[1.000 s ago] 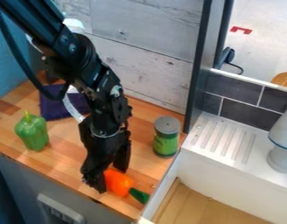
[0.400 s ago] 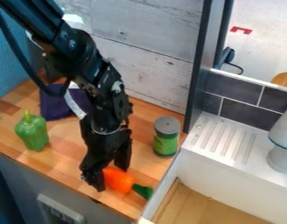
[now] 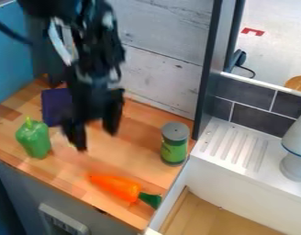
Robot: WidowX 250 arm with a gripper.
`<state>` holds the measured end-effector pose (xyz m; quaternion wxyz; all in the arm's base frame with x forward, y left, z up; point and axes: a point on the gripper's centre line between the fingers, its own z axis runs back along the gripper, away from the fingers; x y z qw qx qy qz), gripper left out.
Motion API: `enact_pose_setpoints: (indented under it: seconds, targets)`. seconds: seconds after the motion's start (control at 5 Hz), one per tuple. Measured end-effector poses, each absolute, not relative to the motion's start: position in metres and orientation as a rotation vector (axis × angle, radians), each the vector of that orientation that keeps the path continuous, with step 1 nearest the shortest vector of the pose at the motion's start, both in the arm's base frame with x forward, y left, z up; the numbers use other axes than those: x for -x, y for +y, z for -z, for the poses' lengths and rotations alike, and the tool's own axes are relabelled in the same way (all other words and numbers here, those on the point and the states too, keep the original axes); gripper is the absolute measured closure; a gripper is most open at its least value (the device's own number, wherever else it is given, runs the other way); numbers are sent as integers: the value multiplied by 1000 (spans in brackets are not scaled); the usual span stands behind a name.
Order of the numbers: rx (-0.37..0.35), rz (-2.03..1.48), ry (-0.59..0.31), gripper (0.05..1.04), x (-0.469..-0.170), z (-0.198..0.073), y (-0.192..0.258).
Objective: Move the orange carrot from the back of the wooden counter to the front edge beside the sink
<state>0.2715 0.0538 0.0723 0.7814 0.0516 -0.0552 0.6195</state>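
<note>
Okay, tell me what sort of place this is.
Probably a toy kitchen: a ribbed white drainboard, dark tiles behind it, and a carrot on the wooden counter.

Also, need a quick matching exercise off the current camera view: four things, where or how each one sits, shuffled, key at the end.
Things
1. orange toy carrot with a green top
2. green toy bell pepper
3. green-labelled can with a grey lid
4. black two-finger gripper

Place or state
A. over the wooden counter, fingers apart, nothing between them
B. upright, next to the white sink's ridged ledge
C. lying on its side near the counter's front edge
D. at the view's left, in front of the purple item

Pairs: 1-C, 2-D, 3-B, 4-A
</note>
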Motion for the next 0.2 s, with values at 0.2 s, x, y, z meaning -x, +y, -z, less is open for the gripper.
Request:
enact_pose_setpoints:
  seconds: [0.2]
  targets:
    - [-175, -1279, -91, 80, -269, -104, 85]
